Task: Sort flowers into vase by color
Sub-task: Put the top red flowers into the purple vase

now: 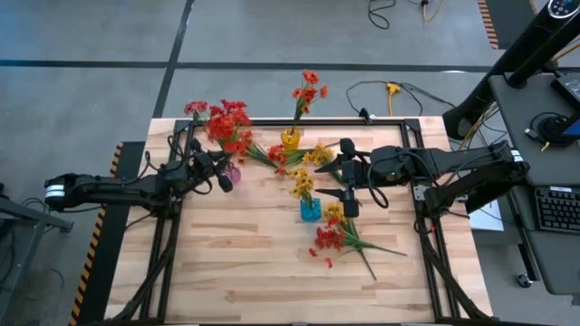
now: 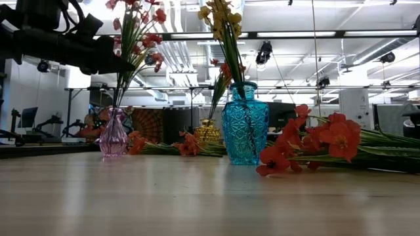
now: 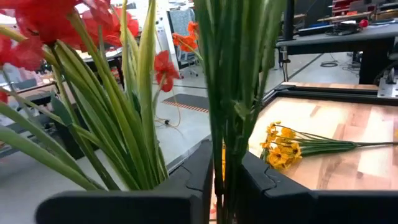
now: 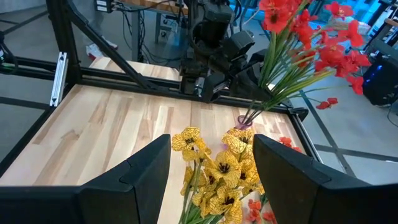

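Note:
A pink vase (image 2: 113, 137) at the table's far left holds a bunch of red flowers (image 1: 227, 122). My left gripper (image 3: 227, 186) reaches in level from the left and is shut on green stems above that vase. A blue vase (image 2: 244, 131) near the middle holds yellow flowers (image 4: 217, 168). My right gripper (image 4: 211, 171) hovers open just right of them and higher, and the blooms show between its fingers, apart from them. A small yellow vase (image 1: 290, 139) at the far edge holds orange-red flowers (image 1: 308, 91). My left gripper pinches a thin bunch of green stems (image 3: 225, 149) between its two fingers, well below the blooms, which rise out of the wrist view. The fingers come level from the table's left side and lie across the stems. The stems stand upright and run down toward the pink vase's neck (image 2: 117, 108).
Loose red sprigs (image 1: 328, 240) lie on the table near the blue vase, stems toward the right. More loose yellow and orange sprigs (image 1: 304, 156) lie between the yellow vase and my right gripper. A black frame (image 1: 417, 181) borders the wooden table.

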